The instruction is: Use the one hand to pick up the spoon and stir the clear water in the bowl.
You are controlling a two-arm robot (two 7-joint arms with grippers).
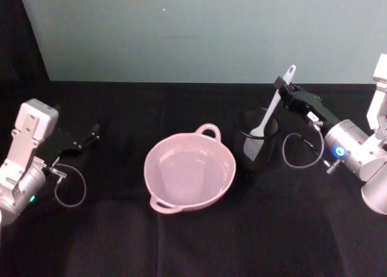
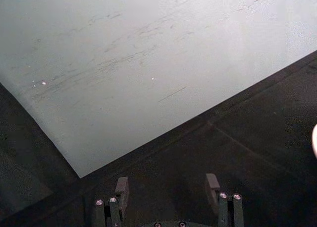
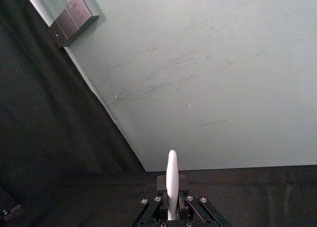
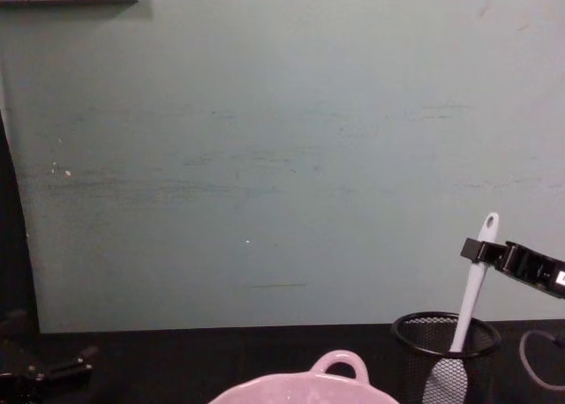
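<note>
- We find the right gripper (image 1: 282,85) reaching in from the right side of the black table (image 1: 193,241), its jaws pinched on the upper handle of the spoon (image 1: 273,104), just below the handle's end.
- The spoon stands steeply tilted, its blade down inside the black wire-mesh cup (image 1: 256,142) and its handle leaning up and to the right toward the gripper.
- In the chest view we see the spoon's (image 4: 466,311) blade low in the mesh cup (image 4: 446,355), visible through the mesh, with the right gripper (image 4: 481,250) clamped on the handle above the cup's rim.
- In the right wrist view the spoon's (image 3: 172,180) handle end stands up between the closed fingers of the right gripper (image 3: 172,214), against the pale green wall (image 3: 198,78).
- The pink bowl (image 1: 190,171) sits at the table's middle, just left of the mesh cup, apart from it; we note clear water inside, one loop handle on the far rim, one on the near rim.
- The left gripper (image 1: 94,133) rests low at the table's left, well apart from the bowl; in the left wrist view its (image 2: 168,190) jaws stand spread, holding nothing.
- A grey cable loop (image 1: 300,150) hangs by the right wrist.
</note>
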